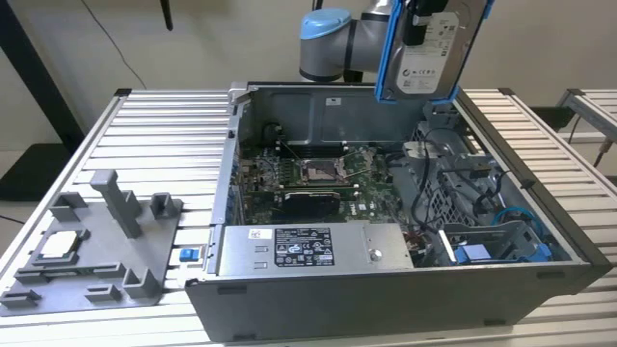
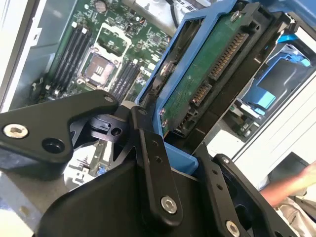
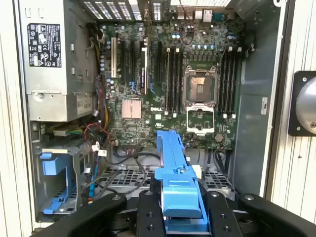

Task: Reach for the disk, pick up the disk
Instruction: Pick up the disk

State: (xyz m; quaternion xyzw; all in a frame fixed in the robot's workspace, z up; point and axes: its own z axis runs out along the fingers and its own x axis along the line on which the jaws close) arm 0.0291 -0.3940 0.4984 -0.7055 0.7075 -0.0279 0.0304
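Observation:
The disk [image 1: 430, 63], a silver-grey drive with a white label and blue side rails, hangs upright above the far wall of the open computer case [image 1: 386, 303], clear of it. My gripper [image 1: 417, 20] is shut on its upper end. In the second wrist view the disk's green circuit-board underside [image 2: 195, 86] runs away from the black fingers [image 2: 148, 158], which clamp its blue frame on both sides. The first wrist view looks down along the disk's blue rail [image 3: 174, 168], with the gripper [image 3: 180, 200] closed around it above the motherboard [image 3: 148, 84].
The case holds a power supply [image 1: 308, 249] at the front and a fixed blue bracket [image 1: 492, 253] at the exterior view's right. A grey fixture [image 1: 87, 246] with a small square chip [image 1: 58, 244] sits on the slatted table [image 1: 164, 130]. A person's arm [image 2: 291, 185] shows beside the case.

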